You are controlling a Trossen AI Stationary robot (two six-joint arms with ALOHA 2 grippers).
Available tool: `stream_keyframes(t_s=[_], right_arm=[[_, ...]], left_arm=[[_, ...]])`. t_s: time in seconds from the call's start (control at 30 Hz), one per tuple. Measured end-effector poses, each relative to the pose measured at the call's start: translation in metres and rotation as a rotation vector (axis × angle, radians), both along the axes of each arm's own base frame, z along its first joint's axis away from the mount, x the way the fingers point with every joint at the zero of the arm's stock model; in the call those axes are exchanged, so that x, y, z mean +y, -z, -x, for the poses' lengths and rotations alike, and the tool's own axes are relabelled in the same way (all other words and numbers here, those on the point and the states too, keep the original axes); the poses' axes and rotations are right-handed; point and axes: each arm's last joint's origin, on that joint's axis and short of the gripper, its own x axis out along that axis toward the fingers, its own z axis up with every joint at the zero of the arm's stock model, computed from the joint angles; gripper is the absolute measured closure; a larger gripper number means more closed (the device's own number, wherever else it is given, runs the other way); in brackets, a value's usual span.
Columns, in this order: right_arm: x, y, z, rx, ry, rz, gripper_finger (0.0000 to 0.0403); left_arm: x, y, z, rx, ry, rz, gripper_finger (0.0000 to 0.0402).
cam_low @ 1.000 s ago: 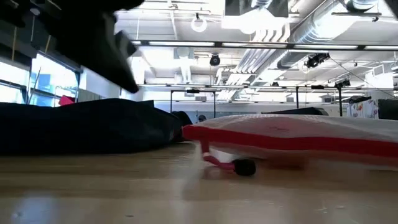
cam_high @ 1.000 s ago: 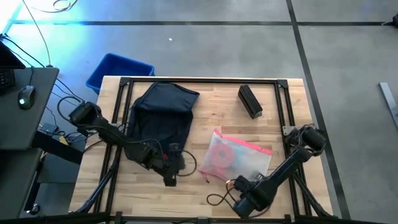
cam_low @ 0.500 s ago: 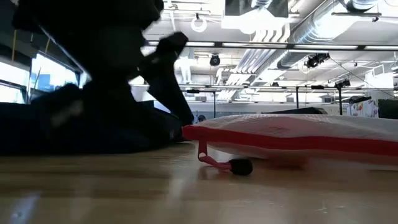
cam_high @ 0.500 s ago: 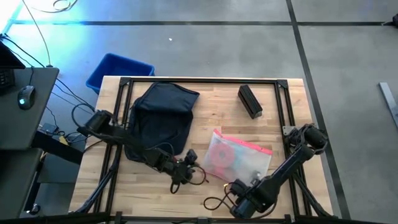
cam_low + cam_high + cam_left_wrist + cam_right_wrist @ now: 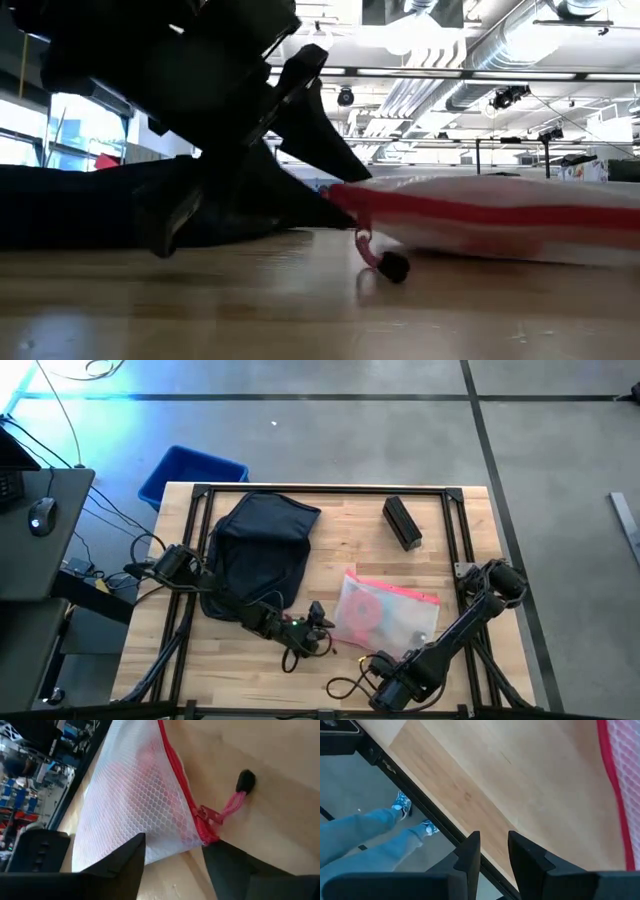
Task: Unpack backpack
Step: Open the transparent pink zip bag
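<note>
The counter (image 5: 340,530) is pale, grained wood in a black frame, standing on a grey concrete floor with a blue bin (image 5: 190,472) beyond its far left corner and, past the near edge, a person's jeans and patterned shoes (image 5: 402,802). The backpack (image 5: 260,545), a big dark navy sack of limp fabric with a rounded top, lies slumped flat on the counter's left half. Right of it lies a mesh pouch (image 5: 135,805), white honeycomb netting edged in red, with a pink cord ending in a small black toggle (image 5: 245,780). The left claw (image 5: 172,852) is spread, its two dark fingers straddling the pouch's red-trimmed corner, seemingly to pull it clear. I'd say it should close on the stitched red edge, not the slack netting, which would bunch and slip, and keep off the dangling cord. The right claw (image 5: 492,852) waits low by the counter's near edge, fingers narrowly parted, pinching nothing. A small black box (image 5: 401,522) sits far back
</note>
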Motion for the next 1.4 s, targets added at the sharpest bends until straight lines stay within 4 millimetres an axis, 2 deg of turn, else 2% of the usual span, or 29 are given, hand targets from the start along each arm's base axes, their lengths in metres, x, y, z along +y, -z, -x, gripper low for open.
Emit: stream_keyframes(t_s=[0.23, 0.3, 0.4, 0.53, 0.73, 0.9, 1.07, 1.23, 1.33, 1.4], right_arm=[[-0.004, 0.001, 0.000, -0.008, 0.006, 0.051, 0.0319], [-0.005, 0.001, 0.000, -0.004, 0.008, 0.055, 0.0319], [-0.006, 0.001, -0.001, -0.012, 0.012, 0.065, 0.0319], [-0.005, 0.001, 0.000, -0.022, 0.012, 0.080, 0.0319], [-0.008, -0.006, 0.003, -0.047, 0.007, 0.110, 0.0319], [-0.031, -0.027, 0.004, -0.100, 0.032, 0.212, 0.0319], [-0.069, -0.053, 0.011, -0.089, 0.071, 0.387, 0.0319], [-0.104, -0.080, 0.014, -0.142, 0.082, 0.503, 0.0319], [-0.111, -0.095, 0.007, -0.277, 0.087, 0.461, 0.0319], [-0.106, -0.105, -0.002, -0.429, 0.049, 0.406, 0.0319]], left_arm=[[-0.010, -0.005, -0.018, -0.022, -0.005, 0.157, 0.0371], [-0.015, -0.012, -0.024, -0.047, -0.009, 0.187, 0.0393], [-0.022, -0.026, -0.030, -0.099, -0.033, 0.227, 0.0396], [-0.026, -0.051, -0.028, -0.183, -0.120, 0.280, 0.0400], [-0.019, -0.098, -0.007, -0.219, -0.265, 0.363, 0.0401], [-0.011, -0.129, 0.012, -0.195, -0.301, 0.453, 0.0401], [-0.010, -0.135, 0.026, -0.090, -0.304, 0.538, 0.0401], [-0.018, -0.141, 0.035, -0.091, -0.343, 0.678, 0.0401], [-0.020, -0.142, 0.037, -0.119, -0.397, 0.738, 0.0401], [-0.018, -0.142, 0.037, -0.137, -0.435, 0.770, 0.0401]])
